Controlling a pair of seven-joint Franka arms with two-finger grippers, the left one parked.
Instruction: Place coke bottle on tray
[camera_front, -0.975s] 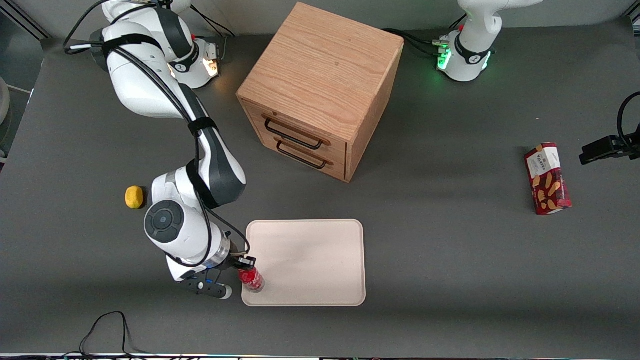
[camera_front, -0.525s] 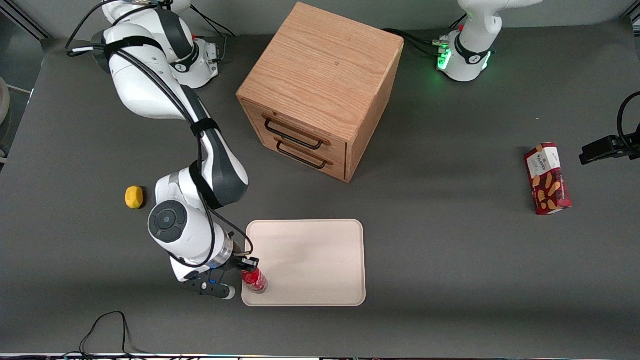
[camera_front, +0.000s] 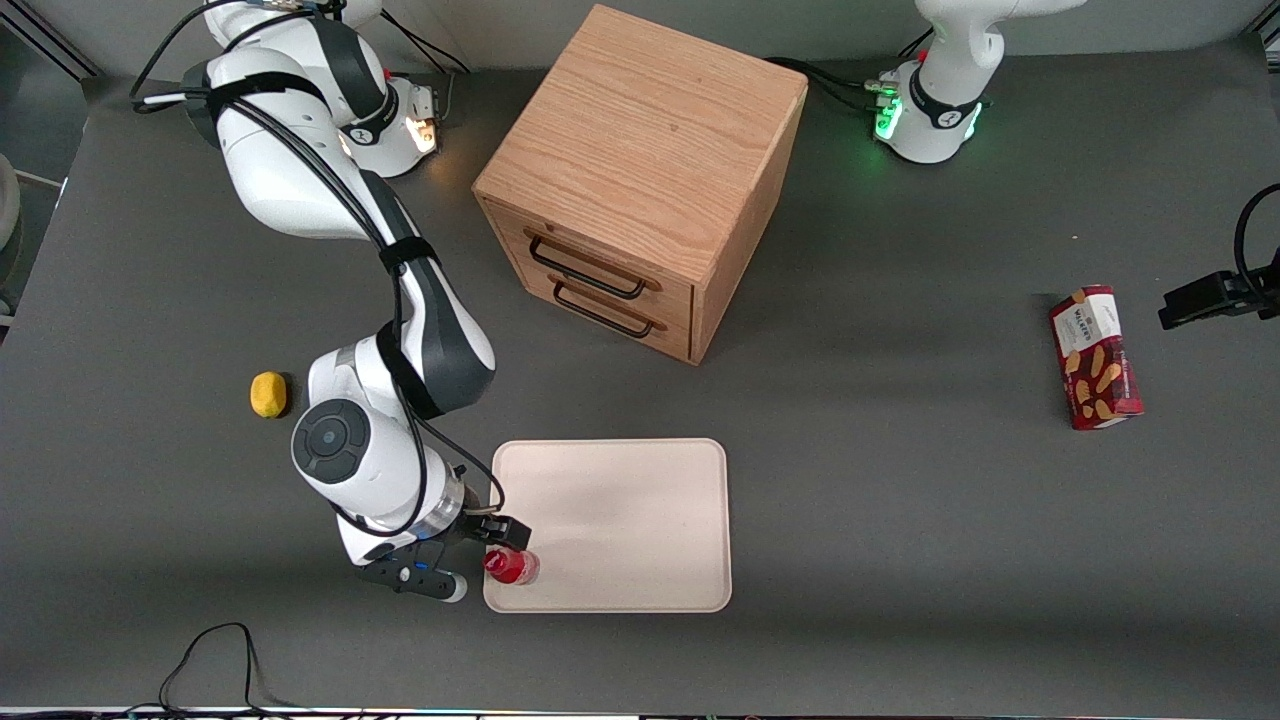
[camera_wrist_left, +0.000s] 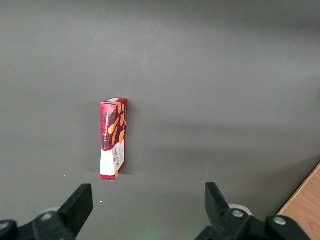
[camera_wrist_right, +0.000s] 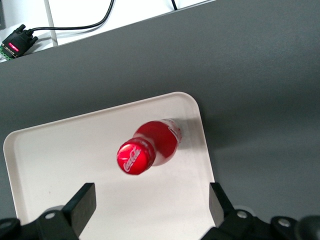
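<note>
Gripper (camera_wrist_right: 150, 210) hangs wide open directly above the upright coke bottle (camera_wrist_right: 150, 146), standing free at the tray (camera_wrist_right: 60, 165) corner nearest the worktop's front edge.

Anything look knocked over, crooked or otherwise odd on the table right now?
Nothing stands out. The small red coke bottle stands upright in a corner of the cream-white tray, with the open claw just above it.

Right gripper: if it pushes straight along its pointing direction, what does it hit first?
Likely the small red coke bottle standing on the cream-white tray; its cap sits between the open fingers of the gripper, though the height gap is unclear.
</note>
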